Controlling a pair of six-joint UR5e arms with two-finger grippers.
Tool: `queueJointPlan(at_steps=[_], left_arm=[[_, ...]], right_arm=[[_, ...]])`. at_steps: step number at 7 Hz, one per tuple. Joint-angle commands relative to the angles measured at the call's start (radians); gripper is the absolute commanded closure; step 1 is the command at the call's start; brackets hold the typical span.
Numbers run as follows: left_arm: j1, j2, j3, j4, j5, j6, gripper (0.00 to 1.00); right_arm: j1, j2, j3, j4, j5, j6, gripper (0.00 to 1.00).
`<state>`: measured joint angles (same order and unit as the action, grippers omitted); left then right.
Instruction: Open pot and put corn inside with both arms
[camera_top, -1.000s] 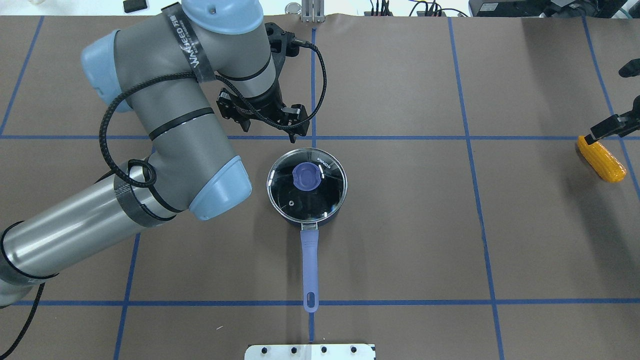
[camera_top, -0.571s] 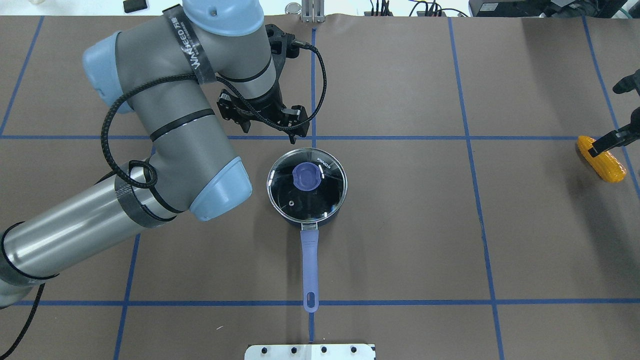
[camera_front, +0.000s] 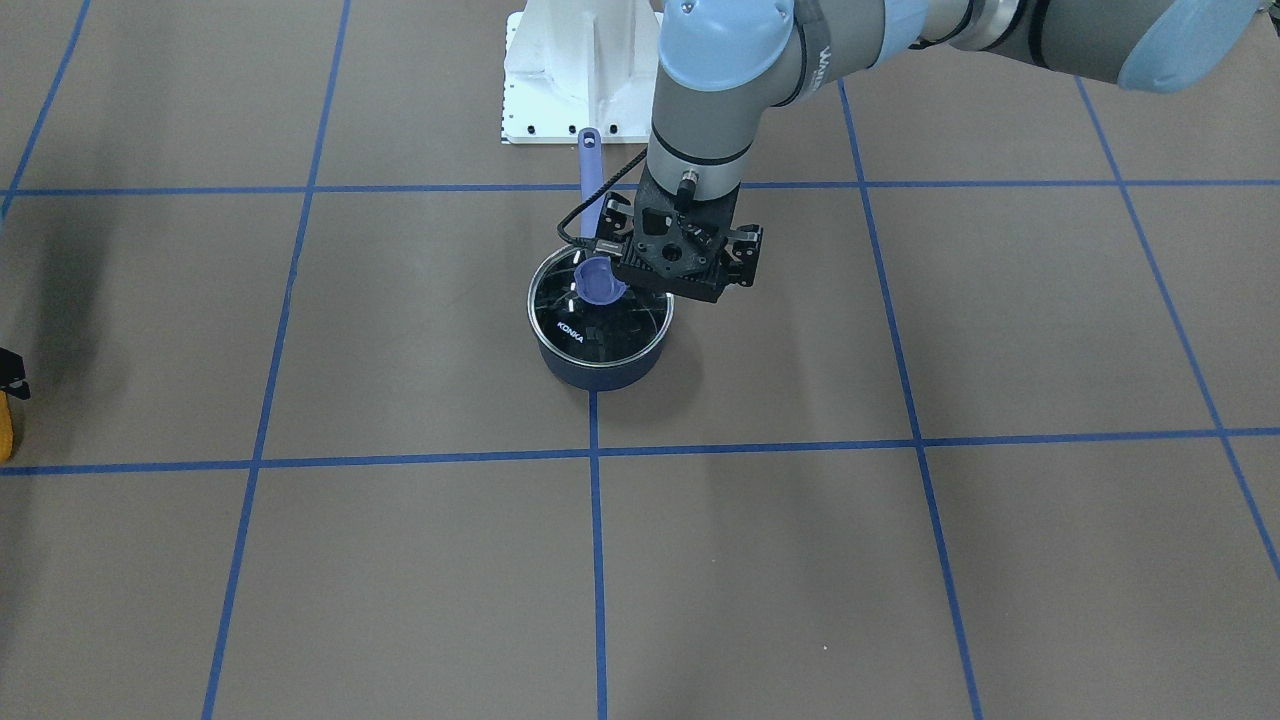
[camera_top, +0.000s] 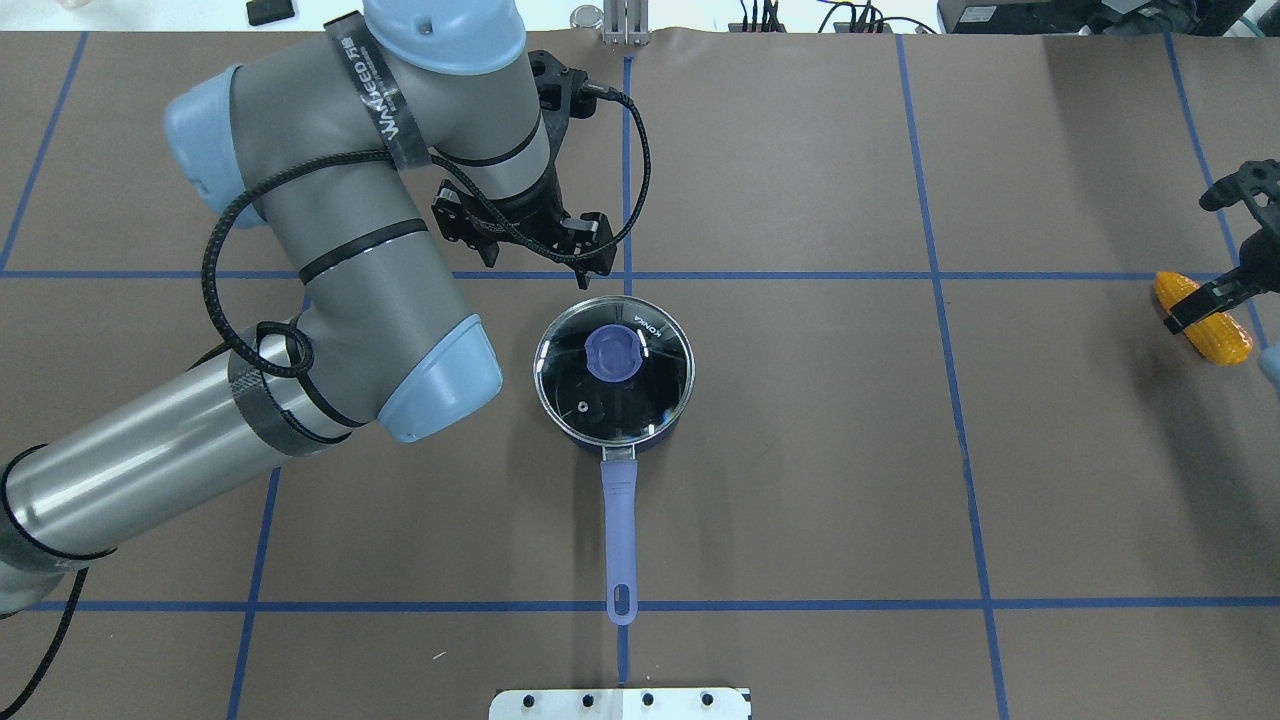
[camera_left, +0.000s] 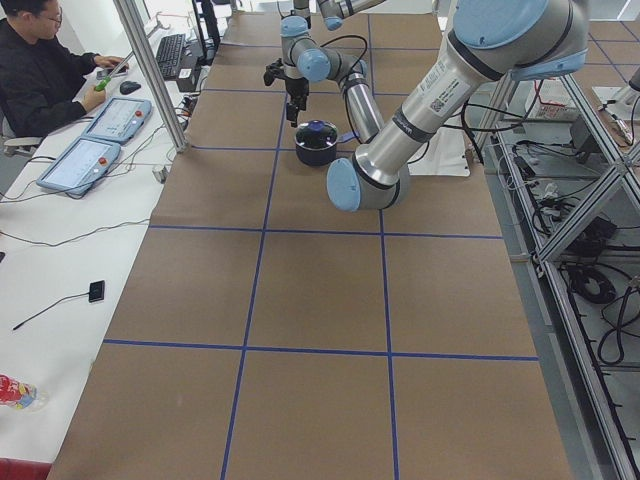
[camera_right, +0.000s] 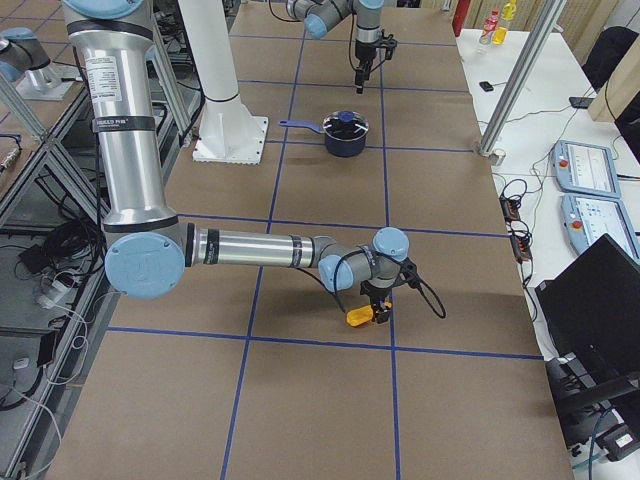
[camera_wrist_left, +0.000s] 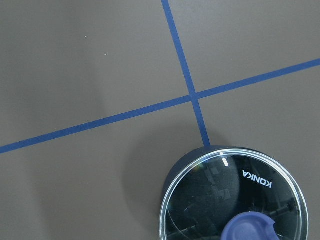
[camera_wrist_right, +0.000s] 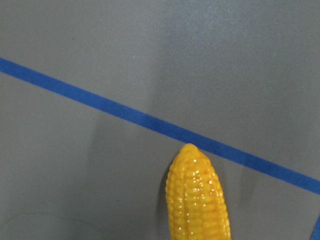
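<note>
Two arms, two separate jobs, and neither has hold of anything yet. The pot (camera_front: 600, 372) sits mid-table with its glass lid (camera_top: 612, 390) closed on it and the handle (camera_top: 620, 530) pointing back at the robot base, which I reckon leaves the far side free for the left arm to come in over it. My left gripper (camera_top: 540, 266) hangs just past the pot's far rim, fingers spread as far as I can make out and nothing between them. It isn't lined up yet: the blue knob (camera_top: 612, 353) only peeks in at the bottom edge of the left wrist cam, so I'd say it needs to shift over before going down. The corn (camera_top: 1215, 335) is lying on the table (camera_top: 800, 450) way off on the robot's right, well apart from the pot. The right gripper (camera_top: 1225, 240) is above it, jaws wide, one finger crossing over the cob, with no grip on it. I can't tell if that finger is touching. Lid has to go first anyway.
</note>
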<state>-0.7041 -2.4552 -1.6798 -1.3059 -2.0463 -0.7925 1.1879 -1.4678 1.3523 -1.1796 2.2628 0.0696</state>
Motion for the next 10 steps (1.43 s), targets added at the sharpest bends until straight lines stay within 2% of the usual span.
queueJointPlan(at_steps=[1, 2, 3, 5, 6, 10], left_arm=[[0.0, 0.001, -0.001, 0.001, 0.0, -0.001, 0.01], [0.0, 0.001, -0.001, 0.001, 0.0, -0.001, 0.01], [0.0, 0.002, -0.003, 0.001, 0.0, -0.001, 0.01], [0.0, 0.005, -0.003, -0.001, 0.0, 0.003, 0.01], [0.0, 0.007, -0.003, -0.006, 0.0, 0.003, 0.01], [0.0, 0.01, -0.003, -0.003, 0.001, 0.0, 0.01]], right_arm=[[-0.001, -0.002, -0.01, 0.0, 0.0, -0.03, 0.09], [-0.001, -0.015, -0.01, 0.002, 0.001, -0.056, 0.14], [-0.001, -0.02, -0.01, 0.002, 0.001, -0.071, 0.28], [-0.001, -0.025, -0.009, 0.002, 0.0, -0.085, 0.63], [-0.001, -0.017, 0.001, 0.0, 0.0, -0.099, 0.74], [0.006, 0.004, 0.036, -0.012, -0.009, -0.12, 0.77]])
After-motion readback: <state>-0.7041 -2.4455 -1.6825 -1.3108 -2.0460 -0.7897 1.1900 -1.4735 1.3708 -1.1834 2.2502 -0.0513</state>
